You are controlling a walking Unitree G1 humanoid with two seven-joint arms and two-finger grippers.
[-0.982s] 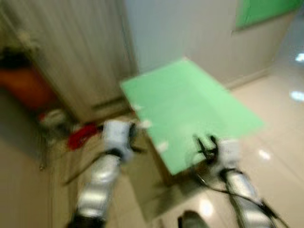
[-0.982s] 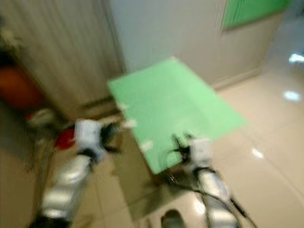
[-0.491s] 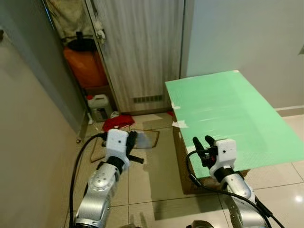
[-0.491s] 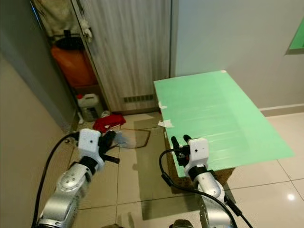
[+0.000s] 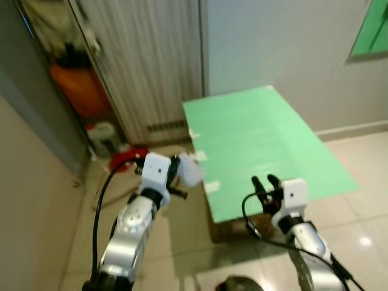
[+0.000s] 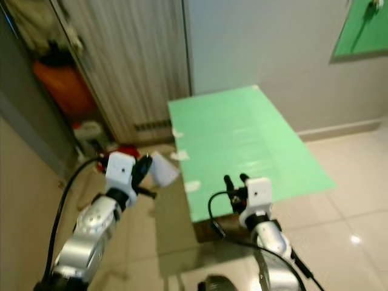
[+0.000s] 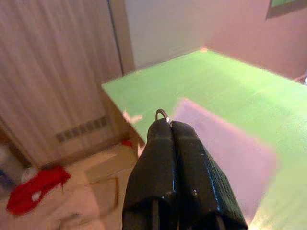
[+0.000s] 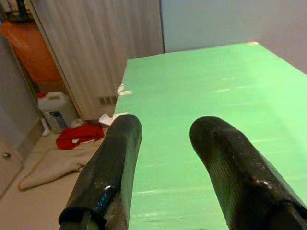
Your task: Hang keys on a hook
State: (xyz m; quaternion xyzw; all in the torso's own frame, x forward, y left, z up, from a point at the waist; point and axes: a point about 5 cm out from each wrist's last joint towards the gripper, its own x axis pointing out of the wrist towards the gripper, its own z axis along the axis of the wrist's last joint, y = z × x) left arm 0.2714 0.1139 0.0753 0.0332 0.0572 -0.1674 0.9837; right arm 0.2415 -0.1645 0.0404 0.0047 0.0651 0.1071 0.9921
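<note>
My left gripper [image 5: 176, 175] is shut on a small metal key ring [image 7: 162, 115], which sticks out past its fingertips. A pale pinkish tag [image 5: 190, 170] hangs from the ring, blurred, beside the near left corner of the green table [image 5: 260, 136]. My right gripper [image 5: 265, 182] stands open with nothing between its fingers [image 8: 120, 143], well above the table's front edge. A green board [image 5: 370, 30] is fixed to the wall at the upper right; a small pale thing [image 6: 368, 7] on it is too blurred to identify. No hook can be made out.
A grey ribbed door [image 5: 145, 54] stands behind the table. Left of it an orange bag [image 5: 76, 91] sits raised above a white jug; the jug [image 5: 103, 134] and a red cloth [image 5: 123, 160] are on the floor. A plain wall [image 5: 30, 200] runs close along my left.
The camera has swung to the right, so the wall board has come into view. My left gripper sits closer to the table corner and the tag has swung up beside it.
</note>
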